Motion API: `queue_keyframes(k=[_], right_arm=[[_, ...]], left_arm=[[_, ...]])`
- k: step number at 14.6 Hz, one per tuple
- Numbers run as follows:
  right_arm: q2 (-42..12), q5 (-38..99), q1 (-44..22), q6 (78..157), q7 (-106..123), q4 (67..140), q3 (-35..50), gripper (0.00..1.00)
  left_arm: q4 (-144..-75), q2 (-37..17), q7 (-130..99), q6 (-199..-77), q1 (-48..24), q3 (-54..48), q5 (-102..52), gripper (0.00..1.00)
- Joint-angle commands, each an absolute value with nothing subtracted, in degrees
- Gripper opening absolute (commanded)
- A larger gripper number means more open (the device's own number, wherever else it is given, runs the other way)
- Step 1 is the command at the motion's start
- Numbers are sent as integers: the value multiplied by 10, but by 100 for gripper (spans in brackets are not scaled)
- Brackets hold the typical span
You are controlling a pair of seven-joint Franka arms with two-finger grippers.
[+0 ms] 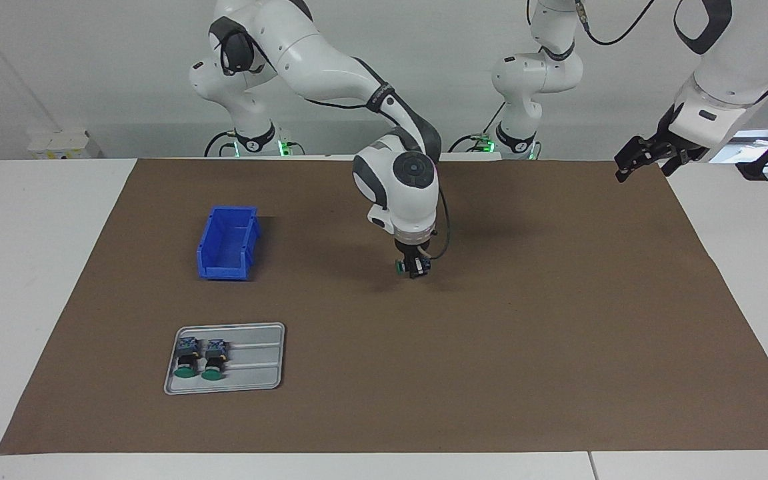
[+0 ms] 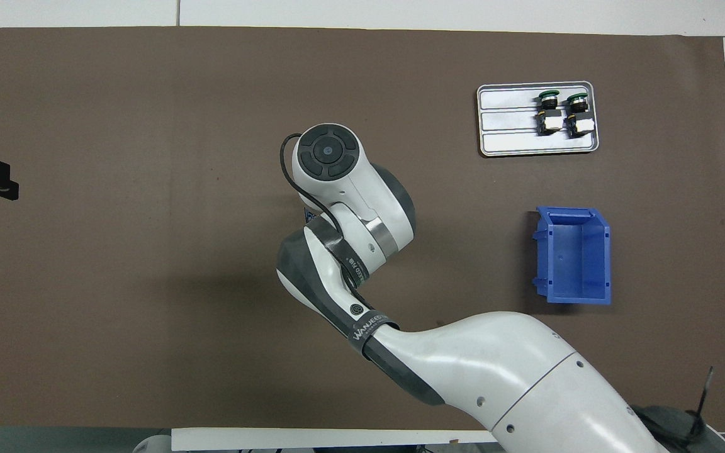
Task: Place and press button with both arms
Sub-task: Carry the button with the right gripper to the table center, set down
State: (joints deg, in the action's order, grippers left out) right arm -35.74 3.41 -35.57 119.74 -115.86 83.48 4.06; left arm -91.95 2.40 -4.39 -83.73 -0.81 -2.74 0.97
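Right pincer [image 1: 415,269] clamped on the button [image 1: 400,267], over mid-mat [image 1: 491,320]: green cap sideways, black body, blue-grey block. Left pincer [image 1: 641,160] waits, fingers apart, over the mat's left-arm corner.

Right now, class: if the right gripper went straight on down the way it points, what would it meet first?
The right gripper, shut on the button, points down at the brown mat. Nothing lies under it, so the mat would probably come first; how high it hangs is unclear.
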Motion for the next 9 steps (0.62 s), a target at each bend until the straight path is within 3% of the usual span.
queue_keyframes(k=[1, 5, 6, 7, 9], right_arm=[[-360, 44, -356, 1209, -1172, 842, 42, 12], [-364, 44, -361, 1233, -1174, 865, 42, 19], [-364, 43, -359, 1234, -1173, 865, 42, 26], [-364, 39, -359, 1233, -1166, 865, 42, 43], [-364, 37, -363, 1236, -1136, 863, 42, 98]], left_arm=[[-923, 30, -40, -839, -13, -25, 7, 100], [-924, 34, -46, -842, -23, -29, 7, 100], [-923, 34, -40, -841, -25, -29, 7, 100], [-925, 35, -40, -838, -25, -29, 7, 100], [-930, 39, -40, -837, -25, -29, 7, 100]])
